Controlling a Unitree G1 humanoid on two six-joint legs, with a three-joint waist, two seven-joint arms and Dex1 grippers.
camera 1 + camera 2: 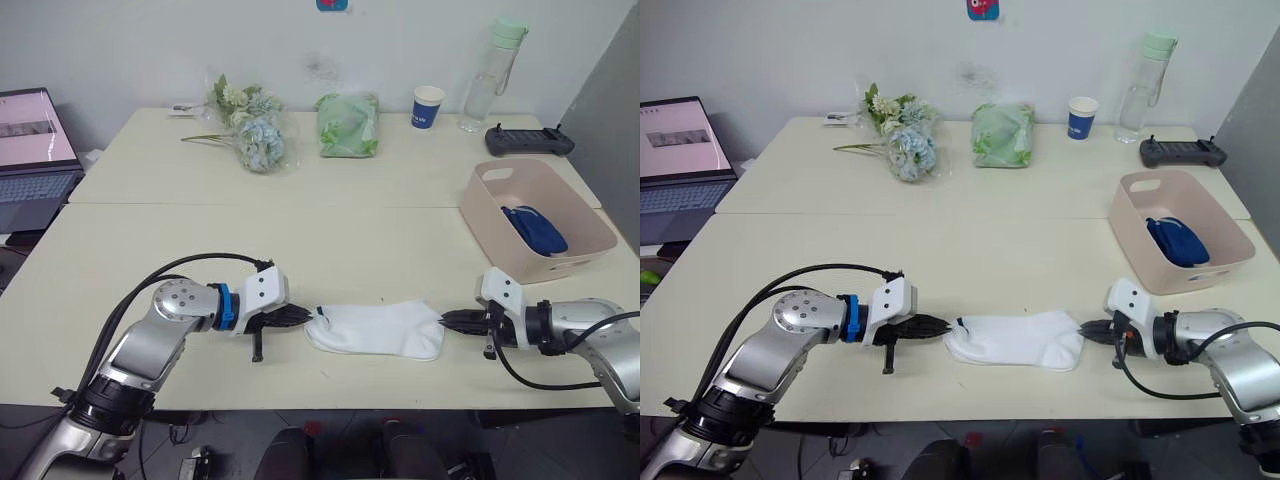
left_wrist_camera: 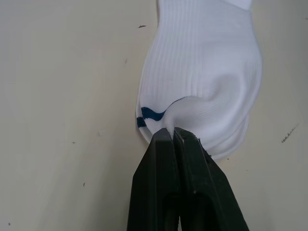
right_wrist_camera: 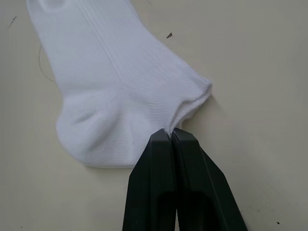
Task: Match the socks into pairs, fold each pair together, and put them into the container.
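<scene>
Socks of the white pair [image 1: 377,328] lie flat on the table [image 1: 200,240] at six o'clock, pinched at one end by my left gripper [image 1: 303,317] and at the other by my right gripper [image 1: 449,320], both clamped tight on the knit. Dark navy socks [image 1: 535,228] already sit in the pink container [image 1: 580,215] at three o'clock. I judge the task well along: the white pair wants folding and dropping in.
</scene>
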